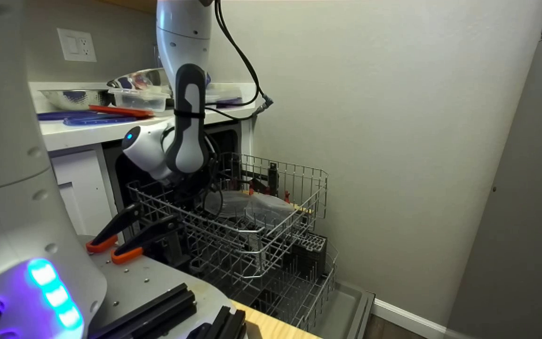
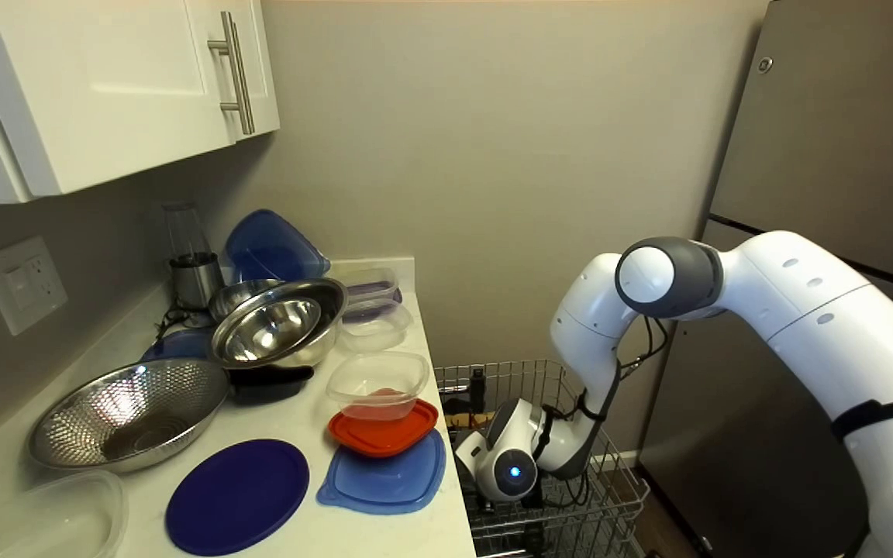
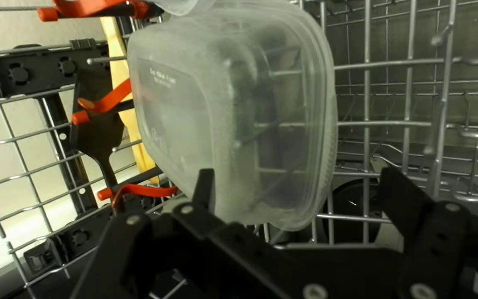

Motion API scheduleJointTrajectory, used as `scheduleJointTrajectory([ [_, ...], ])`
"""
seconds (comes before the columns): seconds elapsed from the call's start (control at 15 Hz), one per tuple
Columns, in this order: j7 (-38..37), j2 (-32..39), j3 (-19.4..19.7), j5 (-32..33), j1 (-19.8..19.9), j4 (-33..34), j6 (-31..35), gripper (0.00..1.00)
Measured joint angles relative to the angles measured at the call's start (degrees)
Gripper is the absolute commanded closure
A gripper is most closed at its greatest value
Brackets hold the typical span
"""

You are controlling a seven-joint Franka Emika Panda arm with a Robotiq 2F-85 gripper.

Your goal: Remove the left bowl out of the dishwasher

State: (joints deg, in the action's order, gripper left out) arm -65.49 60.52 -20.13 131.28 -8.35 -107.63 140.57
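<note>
The silver-grey wire upper rack [image 1: 251, 231] of the built-in, dark-cavitied dishwasher [image 1: 341, 308] stands out from the cavity, and inside this rack sits the left bowl, a pale translucent plastic container with rounded corners [image 3: 230, 120], faint lettering showing on its outer base. A second pale translucent plastic container [image 1: 271, 209] lies just beside it in the same rack. The black two-fingered gripper [image 3: 299, 178] is at the rack with its fingers spread wide apart; in the wrist view the left bowl's rim appears between the two black fingertips [image 3: 205, 189], though I cannot tell whether either one touches the plastic. In both exterior views the white jointed robot arm [image 1: 184, 47] reaches down to the rack from above. Also in the rack are a black flat-bladed utensil [image 3: 98, 93], a pale yellow wooden utensil [image 3: 118, 68] and curved orange-red pieces [image 3: 112, 97]. Below the upper rack is a silver-grey wire lower rack [image 1: 299, 287] with a black slotted plastic basket [image 1: 313, 254]. Beside the upper rack and higher than it, in an exterior view, runs a white countertop [image 2: 284, 422] bearing a shiny perforated steel colander [image 2: 132, 415], a round dark blue lid [image 2: 237, 496] and a light blue squarish plastic lid [image 2: 388, 477]
</note>
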Motion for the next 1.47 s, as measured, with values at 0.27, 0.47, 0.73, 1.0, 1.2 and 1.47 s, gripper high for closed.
scheduleJointTrajectory([
  [0.27, 0.0, 0.8, 0.0, 1.6, -0.3, 0.0, -2.6, 0.0],
  [0.47, 0.0, 1.3, 0.3, 2.3, -0.6, -0.1, -5.7, 0.0],
  [0.73, 0.0, 1.4, 0.4, 2.3, -1.1, -0.2, -8.1, 0.0],
  [1.0, 0.0, 1.4, 0.5, 2.3, -1.1, -0.5, -10.2, 0.0],
  [1.2, 0.0, 1.0, 0.5, 2.3, -1.5, -1.3, -11.7, 0.0],
  [1.47, 0.1, -0.2, 0.5, 2.3, -2.1, -2.7, -14.4, 0.0],
])
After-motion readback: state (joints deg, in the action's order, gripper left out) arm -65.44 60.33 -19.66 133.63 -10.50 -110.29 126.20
